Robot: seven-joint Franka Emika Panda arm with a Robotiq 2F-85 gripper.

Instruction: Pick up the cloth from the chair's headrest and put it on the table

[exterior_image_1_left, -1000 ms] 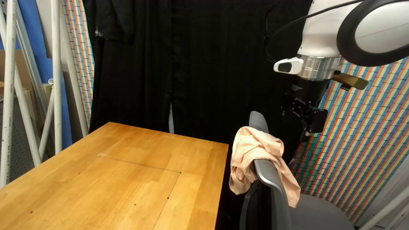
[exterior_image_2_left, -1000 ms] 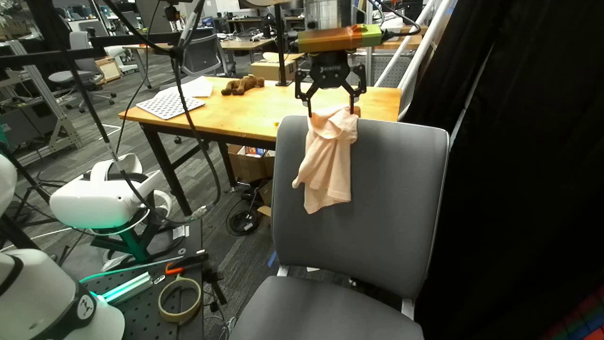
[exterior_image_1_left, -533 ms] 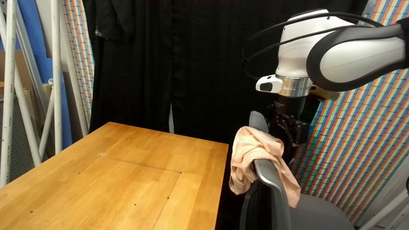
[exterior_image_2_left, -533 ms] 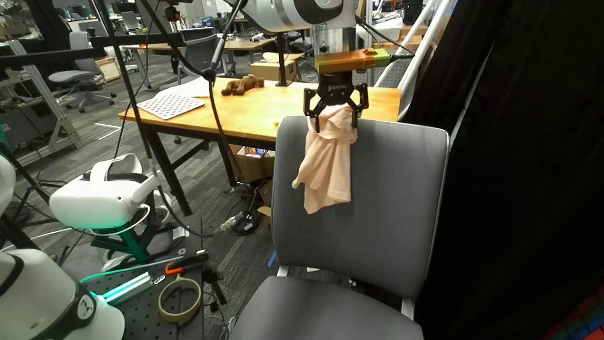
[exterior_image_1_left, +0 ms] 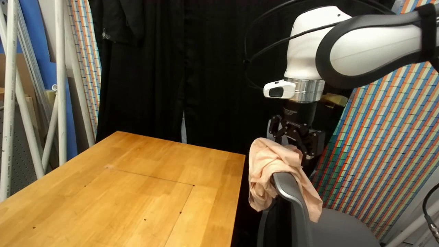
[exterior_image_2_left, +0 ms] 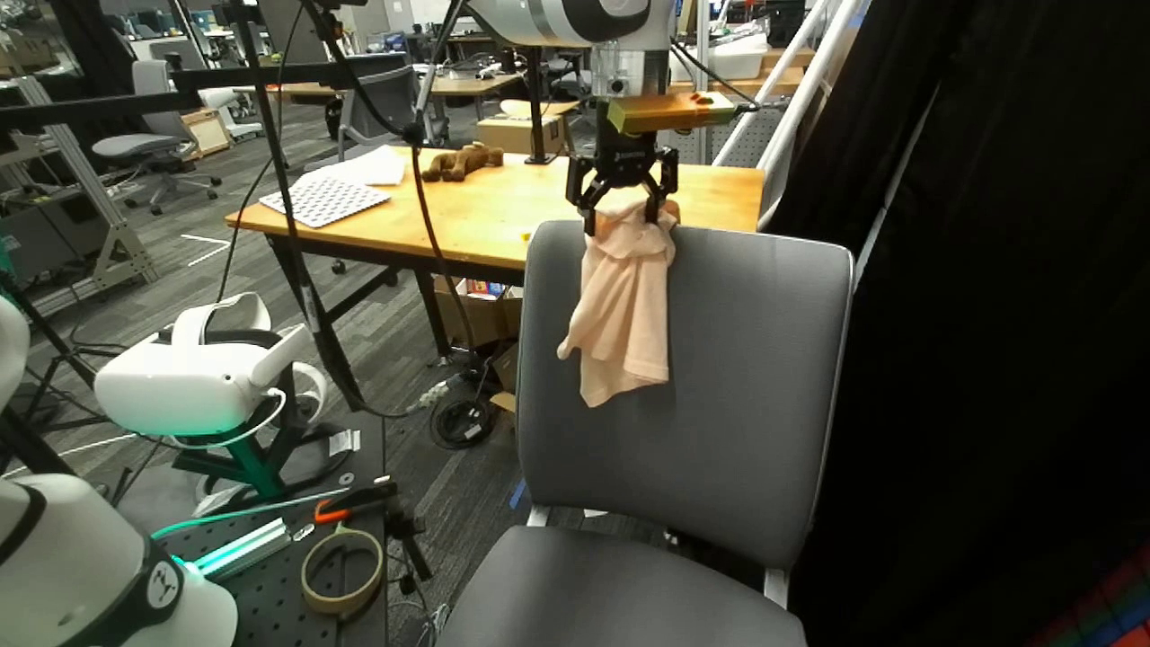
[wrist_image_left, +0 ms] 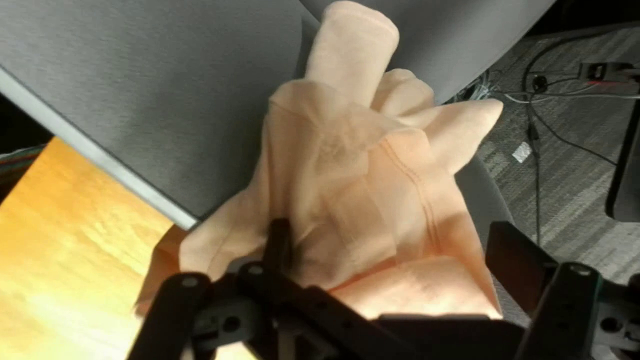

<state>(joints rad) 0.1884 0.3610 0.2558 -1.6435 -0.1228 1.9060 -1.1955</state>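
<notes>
Okay, peach cloth (exterior_image_2_left: pixel 624 314) is draped over the top of the grey chair back (exterior_image_2_left: pixel 755 377), right under my claw (exterior_image_2_left: pixel 621 221); fingers (wrist_image_left: pixel 278 245) stand wide apart, in the wrist view one over the fabric, the other just beside its edge, can't tell if either touches; table (exterior_image_2_left: pixel 449 216) sits lower than my claw, beyond the chair back; brown plush toy (exterior_image_2_left: pixel 463 162) lies on it, well apart from my claw

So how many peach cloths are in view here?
1: the peach cloth, draped over the top of the chair's backrest; the same one shows in all three views. Another could be hidden.
</notes>
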